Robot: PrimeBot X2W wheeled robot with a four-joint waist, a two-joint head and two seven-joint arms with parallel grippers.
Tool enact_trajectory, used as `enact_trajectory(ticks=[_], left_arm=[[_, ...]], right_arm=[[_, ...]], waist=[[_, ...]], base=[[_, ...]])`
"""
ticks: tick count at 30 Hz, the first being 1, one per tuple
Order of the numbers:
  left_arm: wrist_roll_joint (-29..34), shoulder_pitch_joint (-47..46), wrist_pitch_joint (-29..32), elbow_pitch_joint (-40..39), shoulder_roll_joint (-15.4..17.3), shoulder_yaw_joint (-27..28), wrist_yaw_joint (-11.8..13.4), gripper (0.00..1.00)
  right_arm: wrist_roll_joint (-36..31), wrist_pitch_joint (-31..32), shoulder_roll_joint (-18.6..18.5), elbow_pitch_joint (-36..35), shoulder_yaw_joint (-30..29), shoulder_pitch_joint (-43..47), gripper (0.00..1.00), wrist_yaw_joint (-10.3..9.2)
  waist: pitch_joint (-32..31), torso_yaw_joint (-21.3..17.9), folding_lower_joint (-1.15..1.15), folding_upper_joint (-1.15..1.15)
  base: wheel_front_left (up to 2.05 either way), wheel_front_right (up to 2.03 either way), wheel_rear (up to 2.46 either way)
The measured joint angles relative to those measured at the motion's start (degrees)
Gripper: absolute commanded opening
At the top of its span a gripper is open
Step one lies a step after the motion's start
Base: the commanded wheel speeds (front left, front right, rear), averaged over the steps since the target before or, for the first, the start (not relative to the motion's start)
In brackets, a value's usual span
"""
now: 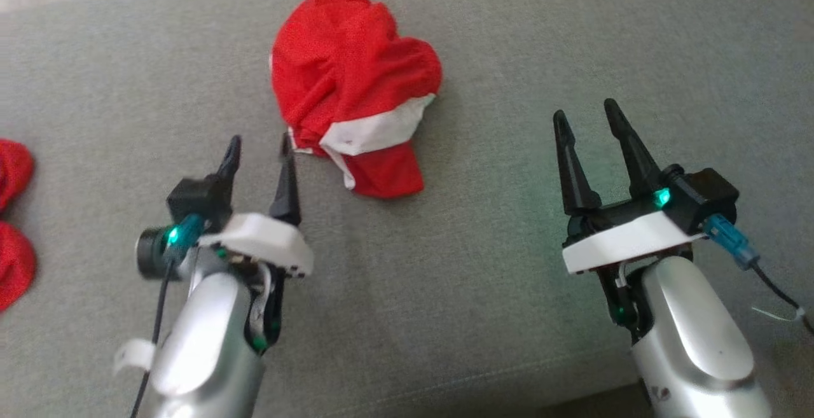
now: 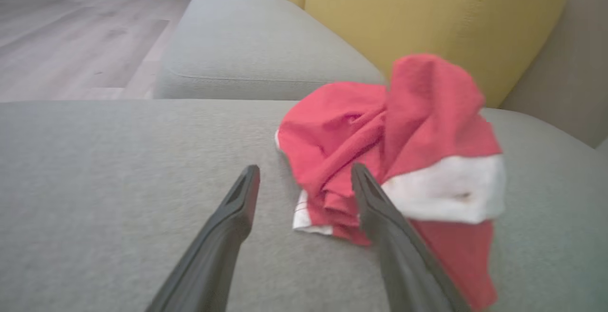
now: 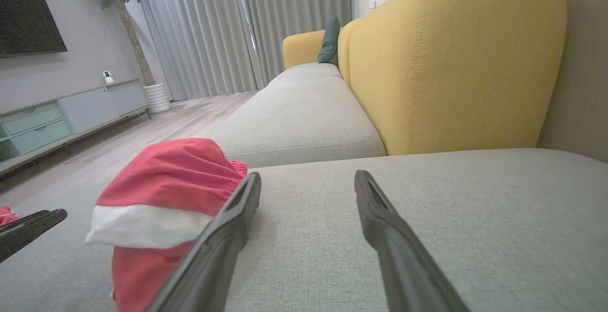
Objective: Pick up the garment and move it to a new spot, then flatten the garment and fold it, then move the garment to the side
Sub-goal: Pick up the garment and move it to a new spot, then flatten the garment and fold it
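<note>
The garment (image 1: 353, 87) is a red piece with white bands, lying crumpled in a heap on the grey sofa seat (image 1: 496, 291). My left gripper (image 1: 259, 146) is open just left of the heap's near corner, nothing between its fingers. In the left wrist view the garment (image 2: 399, 150) lies right beyond the fingertips (image 2: 358, 174), the right one over its edge. My right gripper (image 1: 586, 112) is open well to the right of the heap, empty. In the right wrist view the garment (image 3: 166, 193) sits to the left of that gripper (image 3: 306, 179).
More red cloth (image 1: 13, 227) lies at the left edge of the seat. A yellow backrest (image 3: 451, 60) rises behind the seat, and a second grey cushion (image 3: 304, 117) lies beyond. The seat's near edge shows at the bottom of the head view. Wooden floor (image 2: 71, 36) lies past the sofa.
</note>
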Motion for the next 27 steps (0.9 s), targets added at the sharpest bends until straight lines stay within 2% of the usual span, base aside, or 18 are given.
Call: enact_trajectory(ticks=[12,19,27], left_arm=[[5.4,12.1,0.0,-8.4,0.2,7.6,0.3,1.0],[5.4,19.2,0.0,-12.1,0.2,8.4,1.4,1.0],[4.5,24.4,0.0,-14.1,0.3,6.6,2.4,1.0]], right_arm=[[-1.2,0.0,0.0,2.6,-0.4,3.7,1.0,0.0],[-1.6,0.0,0.1,3.9,-1.8,6.4,1.0,0.0],[-2.0,0.0,0.1,4.4,-2.5,9.9,1.0,0.0]], waist=[[-5.0,3.6,0.0,0.0],[-8.4,4.4,0.0,0.0],[-10.3,4.8,0.0,0.0]], base=[[0.0,0.0,0.0],[0.0,0.0,0.0],[0.0,0.0,0.0]])
